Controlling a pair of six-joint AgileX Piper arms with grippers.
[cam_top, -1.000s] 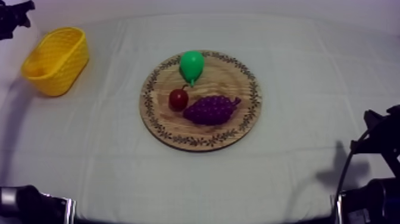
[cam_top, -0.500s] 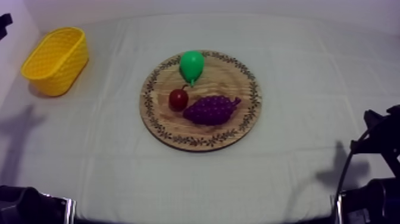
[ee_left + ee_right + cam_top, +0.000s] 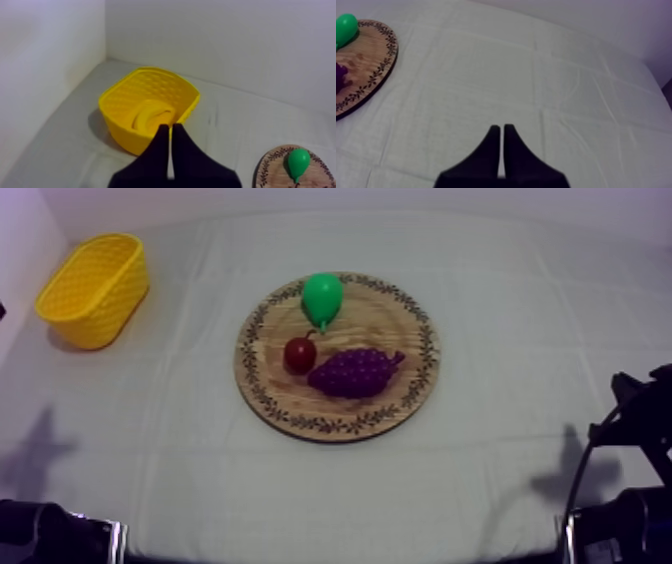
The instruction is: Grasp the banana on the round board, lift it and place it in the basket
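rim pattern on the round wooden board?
Dark leaf-and-vine band circling the round wooden board at its edge; clearest in the top view.

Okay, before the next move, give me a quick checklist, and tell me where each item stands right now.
1. Banana off the wooden board: ok. The board carries the pear, the small red fruit and the grapes.
2. Banana inside the yellow basket: ok, it lies on the floor of the basket.
3. Basket upright: ok.
4. Left gripper free: ok, shut on nothing, in front of the basket.
5. Right gripper free: ok, shut on nothing, over the cloth beside the board.
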